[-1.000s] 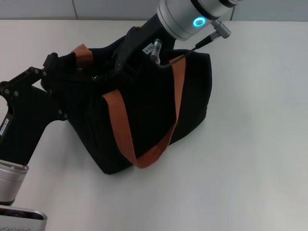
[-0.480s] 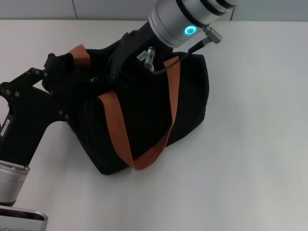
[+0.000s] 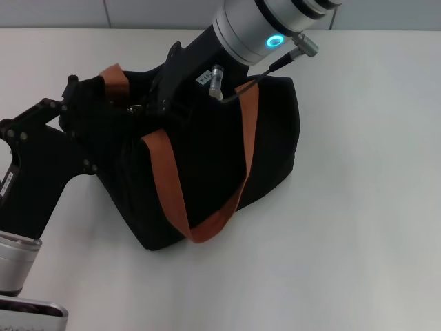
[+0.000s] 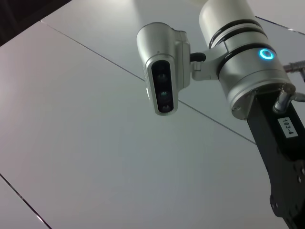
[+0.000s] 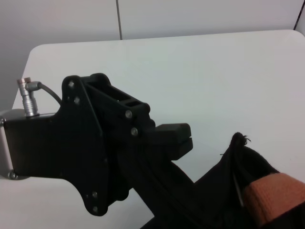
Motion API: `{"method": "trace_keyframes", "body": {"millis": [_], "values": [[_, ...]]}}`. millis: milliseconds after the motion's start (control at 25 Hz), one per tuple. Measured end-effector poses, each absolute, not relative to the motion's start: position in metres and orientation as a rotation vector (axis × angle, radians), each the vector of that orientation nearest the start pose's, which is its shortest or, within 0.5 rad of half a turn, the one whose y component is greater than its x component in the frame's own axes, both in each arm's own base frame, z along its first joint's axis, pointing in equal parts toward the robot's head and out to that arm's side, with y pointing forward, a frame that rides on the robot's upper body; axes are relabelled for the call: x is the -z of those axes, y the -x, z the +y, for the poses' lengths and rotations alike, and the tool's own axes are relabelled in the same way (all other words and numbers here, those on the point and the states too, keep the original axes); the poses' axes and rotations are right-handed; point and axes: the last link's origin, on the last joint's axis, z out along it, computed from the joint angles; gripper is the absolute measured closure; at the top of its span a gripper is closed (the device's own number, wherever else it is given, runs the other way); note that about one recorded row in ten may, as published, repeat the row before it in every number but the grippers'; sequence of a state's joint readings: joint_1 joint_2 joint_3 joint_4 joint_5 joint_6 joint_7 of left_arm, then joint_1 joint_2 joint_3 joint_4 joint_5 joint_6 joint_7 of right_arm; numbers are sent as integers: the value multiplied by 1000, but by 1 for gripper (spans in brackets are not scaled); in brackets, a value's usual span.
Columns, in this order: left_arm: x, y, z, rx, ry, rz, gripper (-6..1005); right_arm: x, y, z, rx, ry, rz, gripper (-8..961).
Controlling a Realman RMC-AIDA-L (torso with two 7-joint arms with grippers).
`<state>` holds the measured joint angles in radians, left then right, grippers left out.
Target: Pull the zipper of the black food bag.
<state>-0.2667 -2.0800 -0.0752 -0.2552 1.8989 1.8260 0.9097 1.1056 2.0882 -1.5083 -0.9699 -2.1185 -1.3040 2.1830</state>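
Black fabric of the black food bag (image 3: 207, 179) was pinched at one end by the left end effector (image 3: 79, 93), probably to steady it on the counter (image 3: 358, 207). The right end effector (image 3: 148, 107) reached down to the zipper (image 3: 135, 108), but I could not tell if its fingers were together.

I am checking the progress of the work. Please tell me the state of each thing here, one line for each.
black food bag: lying on the table, held at its left end.
left gripper: shut on the bag's end.
right gripper: at the bag's top; whether its fingers are together is not discernible.
orange strap: draped over the bag's side.
zipper: pull visible beside the right gripper's fingers.

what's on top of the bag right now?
The right gripper sits on the bag top, between the orange straps. It is at the zipper there. The left gripper holds the bag's left end.
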Motion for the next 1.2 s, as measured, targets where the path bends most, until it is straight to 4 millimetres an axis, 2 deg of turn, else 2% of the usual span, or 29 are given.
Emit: {"method": "trace_keyframes", "body": {"millis": [200, 400, 1200], "values": [[29, 275, 219, 408, 1468, 580, 918, 78, -2, 383, 83, 3073, 66, 907], [29, 275, 218, 407, 1469, 580, 917, 77, -4, 384, 89, 3071, 62, 933], [31, 284, 217, 356, 1494, 544, 914, 72, -14, 385, 71, 3058, 76, 935]]}}
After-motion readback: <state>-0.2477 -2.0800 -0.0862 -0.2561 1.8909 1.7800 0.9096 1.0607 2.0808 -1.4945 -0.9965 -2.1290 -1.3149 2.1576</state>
